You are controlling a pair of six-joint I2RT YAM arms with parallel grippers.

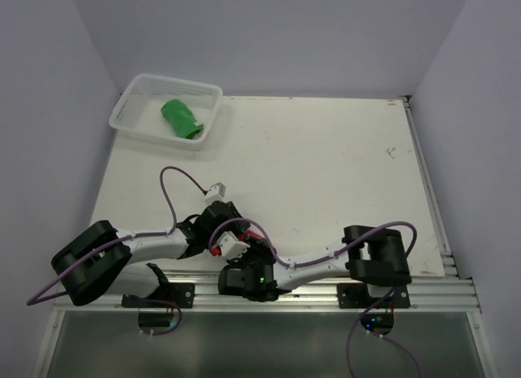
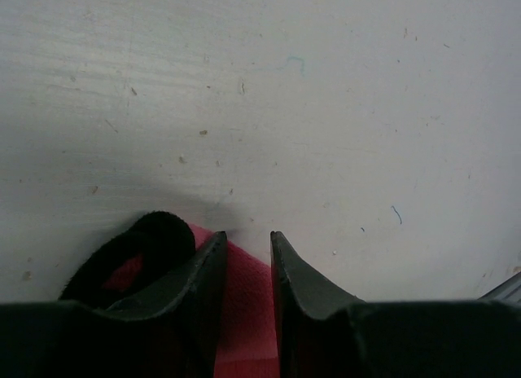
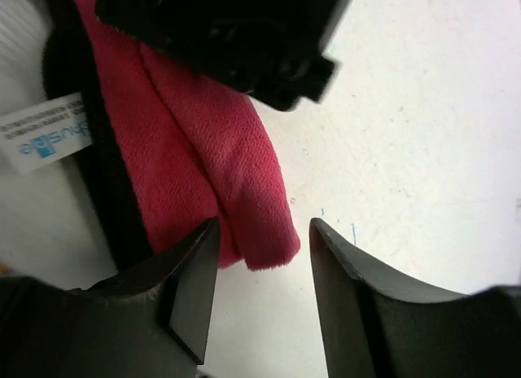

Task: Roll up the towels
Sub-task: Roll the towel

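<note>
l gripper [image 2: 246,241] nearly closed, pinching red towel [image 3: 212,150] at near edge of table [image 1: 326,166]. r gripper [image 3: 263,229] jaws apart, towel end loose between them. green towel [image 1: 181,118] rolled in basket [image 1: 130,111], far left.

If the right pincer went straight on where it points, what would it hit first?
Probably the red towel: its folded edge lies just ahead, between the open jaws; depth is unclear.

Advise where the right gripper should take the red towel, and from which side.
Probably the red towel at its folded free end: a rounded double layer that already lies partly between the open jaws of the right gripper. Come straight on from that end, one finger either side of the fold. The left gripper clamps the cloth farther along, so the end should hold steady.
</note>
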